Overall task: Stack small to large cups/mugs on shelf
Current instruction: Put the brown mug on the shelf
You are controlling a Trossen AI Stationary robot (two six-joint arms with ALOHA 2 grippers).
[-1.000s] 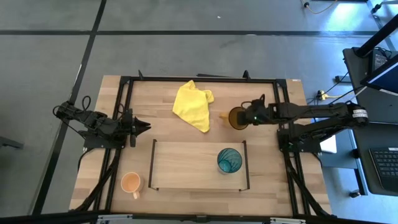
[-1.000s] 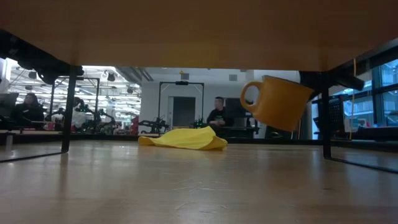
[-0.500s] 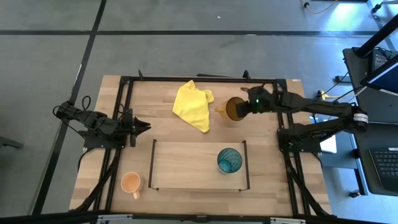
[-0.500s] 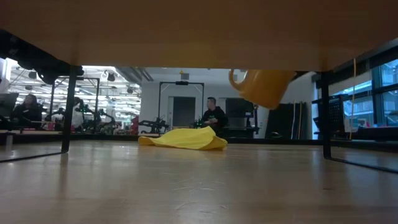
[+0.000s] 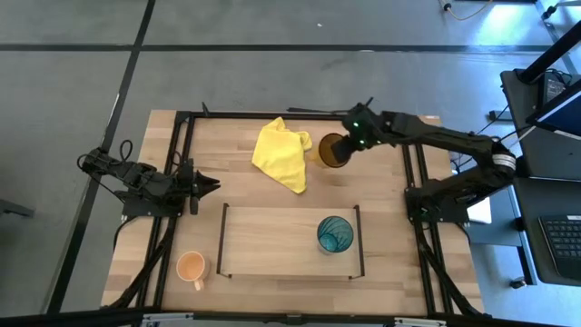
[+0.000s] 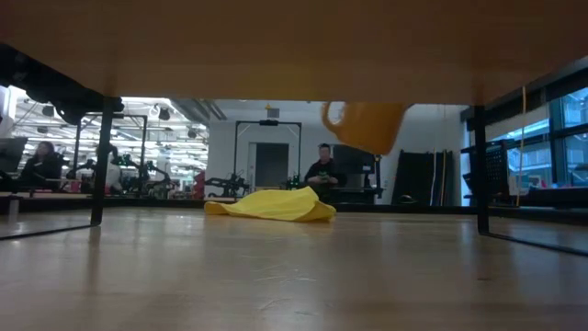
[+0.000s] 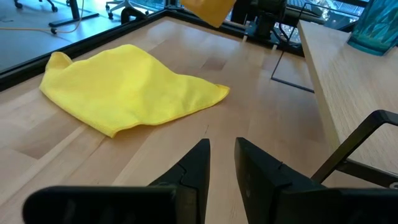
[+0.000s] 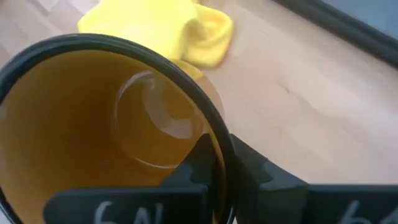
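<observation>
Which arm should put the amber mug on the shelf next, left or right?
Right. The right gripper already grips the amber mug by its rim, lifted above the table beside the yellow cloth. The left gripper waits empty at the table's left side, away from the shelf.

A grey floor [image 5: 272, 54] crossed by dark seam lines surrounded the light-wood surface [image 5: 381, 272]. A desk with a keyboard [image 5: 563, 238] stood at one side. Across the room, bright ceiling lights [image 6: 156, 110] shone over distant workstations, a dark-framed doorway [image 6: 266, 152] stood in a pale wall, tall windows [image 6: 551, 138] admitted daylight, and a seated person [image 6: 323, 170] faced the surface.
</observation>
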